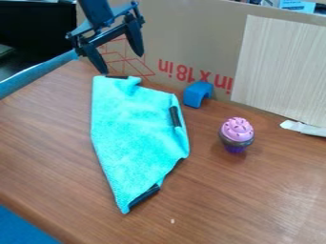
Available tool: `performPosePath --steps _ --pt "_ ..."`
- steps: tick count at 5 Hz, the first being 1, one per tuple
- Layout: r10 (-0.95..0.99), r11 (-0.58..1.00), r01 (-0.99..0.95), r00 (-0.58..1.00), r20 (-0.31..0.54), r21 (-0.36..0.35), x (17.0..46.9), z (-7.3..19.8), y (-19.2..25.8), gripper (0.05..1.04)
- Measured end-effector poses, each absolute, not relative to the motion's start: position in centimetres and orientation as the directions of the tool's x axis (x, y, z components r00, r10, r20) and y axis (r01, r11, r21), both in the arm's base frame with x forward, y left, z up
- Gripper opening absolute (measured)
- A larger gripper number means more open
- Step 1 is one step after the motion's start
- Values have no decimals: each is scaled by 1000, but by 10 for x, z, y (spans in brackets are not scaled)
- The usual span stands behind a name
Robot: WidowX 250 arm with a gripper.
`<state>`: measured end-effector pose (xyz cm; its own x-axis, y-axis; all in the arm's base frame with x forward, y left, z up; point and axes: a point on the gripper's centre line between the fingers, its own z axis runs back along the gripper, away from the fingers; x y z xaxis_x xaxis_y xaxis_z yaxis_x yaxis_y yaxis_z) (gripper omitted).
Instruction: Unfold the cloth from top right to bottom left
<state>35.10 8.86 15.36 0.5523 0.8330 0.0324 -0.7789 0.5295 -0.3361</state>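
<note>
I judge this as the approach, before any grip: tool at upper left, its fingers spread with nothing between them, near the top end of the cloth. Cloth lies folded on the bench, left of centre in frame. Next, I'd line up over its upper right edge, pinch only the upper layer, then draw it toward lower left. Arm cut off by the top edge; underside hidden; layer count and fingertip contact I can't make out.
</note>
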Motion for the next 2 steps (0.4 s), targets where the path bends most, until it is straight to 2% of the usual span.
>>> performPosePath --steps 1,2 --pt "834 525 -789 551 10 -320 352 142 89 1001" --pt "829 548 -783 557 61 -294 356 128 82 1001"
